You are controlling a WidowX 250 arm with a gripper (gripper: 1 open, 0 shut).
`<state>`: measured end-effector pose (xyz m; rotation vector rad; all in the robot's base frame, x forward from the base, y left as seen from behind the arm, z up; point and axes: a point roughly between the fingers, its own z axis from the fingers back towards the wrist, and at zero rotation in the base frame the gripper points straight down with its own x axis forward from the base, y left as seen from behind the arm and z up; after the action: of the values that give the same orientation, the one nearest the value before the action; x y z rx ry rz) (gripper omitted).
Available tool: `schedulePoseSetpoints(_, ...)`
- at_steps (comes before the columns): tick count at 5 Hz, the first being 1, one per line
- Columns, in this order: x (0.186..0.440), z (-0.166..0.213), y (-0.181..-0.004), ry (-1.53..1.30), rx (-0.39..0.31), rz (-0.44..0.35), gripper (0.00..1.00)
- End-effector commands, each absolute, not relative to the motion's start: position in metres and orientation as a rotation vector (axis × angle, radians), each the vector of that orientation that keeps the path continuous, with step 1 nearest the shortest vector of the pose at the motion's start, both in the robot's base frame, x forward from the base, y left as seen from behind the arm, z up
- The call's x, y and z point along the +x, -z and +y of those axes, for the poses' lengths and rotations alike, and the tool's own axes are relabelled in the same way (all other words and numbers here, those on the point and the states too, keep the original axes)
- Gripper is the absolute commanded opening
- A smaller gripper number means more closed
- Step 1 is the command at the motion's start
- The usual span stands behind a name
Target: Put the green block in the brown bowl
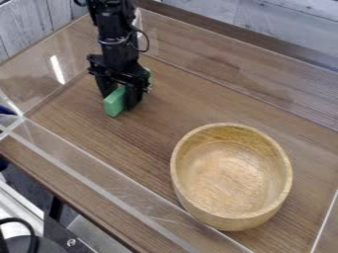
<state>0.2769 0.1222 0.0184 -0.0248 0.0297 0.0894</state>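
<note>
Remaining to do: nearly the whole task, by judgement; the small bar of plain bright green [115, 102] has to be lifted, carried over and set down inside the round, light tan wooden bowl with the thick rim [177, 174].
Green block, place: on or just above the brown wooden tabletop [158, 111], at the fingertips of the black robot gripper [118, 93], well apart from the bowl; whether its underside touches the wood cannot be told.
Green block, visible portion: lower part showing bright green; upper part masked by the dark fingers.
Black gripper, condition: reaching down from above, fingers about the block; whether they are clenched on it or have released it cannot be told at this size.
Tan bowl, condition: upright, its wide mouth facing up, no green piece visible within; ready to receive, it would seem.
Work accomplished: the arm is at the block, so the approach appears complete; a secure grasp is unproven, and delivery is undone.
Stage, as judged: early, around the grasp.
Next requirement, as judged: a firm hold on the bar, then a lift high enough to pass over the thick rim.
Risk, as judged: a loose or off-centre pinch could let the bar slip or turn.
</note>
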Motion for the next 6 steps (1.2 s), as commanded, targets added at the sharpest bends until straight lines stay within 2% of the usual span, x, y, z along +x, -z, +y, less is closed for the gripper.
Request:
schedulePoseSetpoints(1, 0.268, 0.116, -0.048, -0.083, -0.012, -0.015, 0.0)
schedulePoseSetpoints(2, 0.263, 0.11, -0.078, -0.085, -0.015, -0.05, 0.0)
schedulePoseSetpoints(4, 0.26, 0.118, -0.066, -0.069, 0.053, -0.017, 0.0)
schedulePoseSetpoints(5, 0.267, 0.118, -0.049, -0.033, 0.045, 0.016, 0.0)
schedulePoseSetpoints(6, 0.273, 0.116, -0.046, -0.015, 0.029, 0.022, 0.0)
